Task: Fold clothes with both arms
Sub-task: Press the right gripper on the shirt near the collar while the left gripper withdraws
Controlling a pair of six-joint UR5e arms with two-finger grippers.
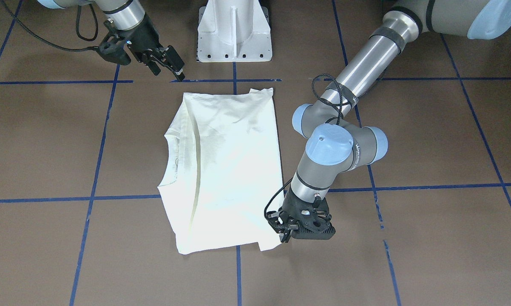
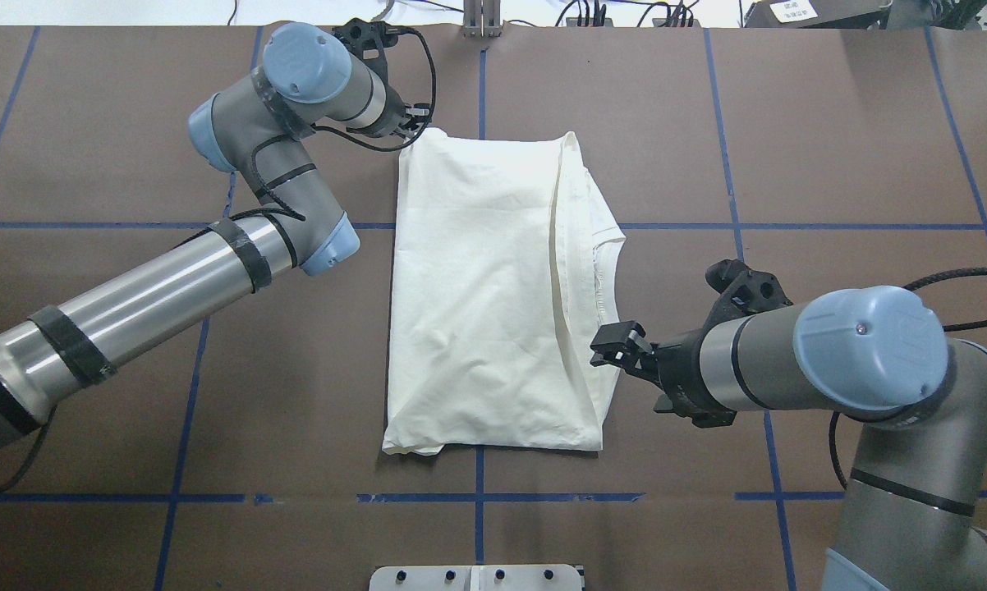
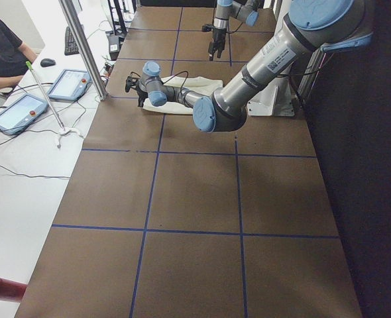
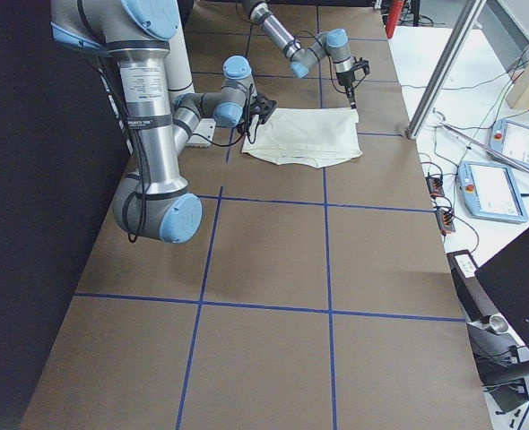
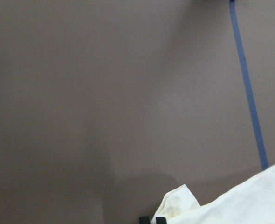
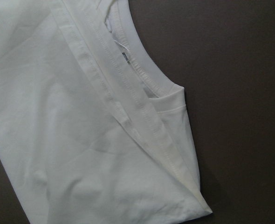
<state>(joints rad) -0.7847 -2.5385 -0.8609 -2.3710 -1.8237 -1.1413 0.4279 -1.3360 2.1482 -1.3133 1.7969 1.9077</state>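
The cream T-shirt [image 2: 477,287] lies about mid-surface, straight out from the white pedestal [image 1: 234,29]. It is folded into a long rectangle with only plain cloth showing. Its neckline [image 6: 137,70] faces the surface's end on the robot's right, and its long sides run from the pedestal's edge of the surface toward the far edge. To me that looks like the side folds are done and a fold across the length is next.

The left claw [image 1: 284,235] is down at the shirt's far corner on the robot's left, low against the brown surface [image 2: 789,123]. In the wrist view its tips look close together beside the corner flap, but I cannot tell whether any cloth is between them. A low reach at a corner suits letting go of it where it lies.

The right claw [image 2: 612,346] hangs above the shirt's neckline side, toward the pedestal end, with its fingers spread and nothing in them. It is clear of the cloth. I judge it is lining up on the neckline-end corner near the pedestal.
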